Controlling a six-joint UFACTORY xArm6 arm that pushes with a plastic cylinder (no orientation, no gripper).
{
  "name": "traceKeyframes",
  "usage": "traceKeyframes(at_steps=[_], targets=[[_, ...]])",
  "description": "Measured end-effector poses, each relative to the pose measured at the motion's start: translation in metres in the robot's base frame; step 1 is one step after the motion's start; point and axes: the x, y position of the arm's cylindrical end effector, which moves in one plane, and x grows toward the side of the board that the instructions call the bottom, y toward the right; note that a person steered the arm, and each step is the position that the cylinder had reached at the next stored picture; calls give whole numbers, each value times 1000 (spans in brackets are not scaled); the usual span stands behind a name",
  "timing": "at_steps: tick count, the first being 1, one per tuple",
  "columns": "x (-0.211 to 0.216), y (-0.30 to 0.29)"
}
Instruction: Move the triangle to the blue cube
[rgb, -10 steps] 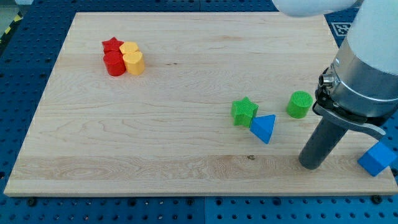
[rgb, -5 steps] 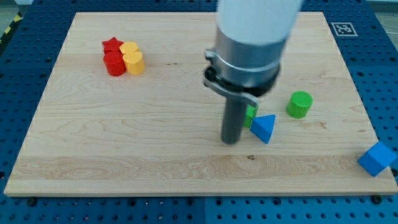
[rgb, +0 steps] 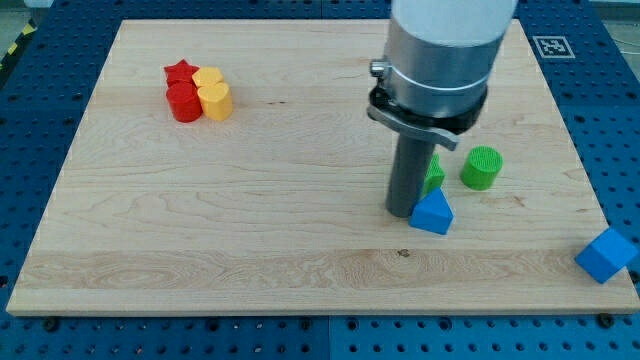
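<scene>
Near the view's lower right of the pale wooden worktop (rgb: 250, 230), my tip (rgb: 402, 211) rests on the wood, touching or just beside the left edge of the blue plastic triangle (rgb: 432, 213). That triangle lies flat with one corner pointing toward the view's top and its broad base toward the view's bottom right; it looks roughly even-sided, so I cannot make out a clear long axis. Directly behind it, largely hidden by the rod, a green block (rgb: 433, 173) shows only as a sliver, its shape unclear. A green ribbed cylinder (rgb: 482, 167) stands to the view's right of that, near but apart from the triangle. The blue cube (rgb: 606, 254) sits well apart at the worktop's lower right corner, partly over the edge. Far off at the view's upper left, four blocks cluster in contact: a red star (rgb: 180, 71), a red cylinder (rgb: 184, 102), a yellow heart (rgb: 214, 101) and another yellow block (rgb: 207, 77) behind it. No hand is fitted, only the straight dark rod, so nothing is gripped.
</scene>
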Motion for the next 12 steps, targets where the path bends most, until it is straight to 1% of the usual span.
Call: traceKeyframes(at_steps=[1,2,4,5,6,7,9,10,11,12], targets=[[1,40],[16,45],[48,17],[71,14],[78,35],[34,53],[23,63],[9,63],[3,75],[8,101]])
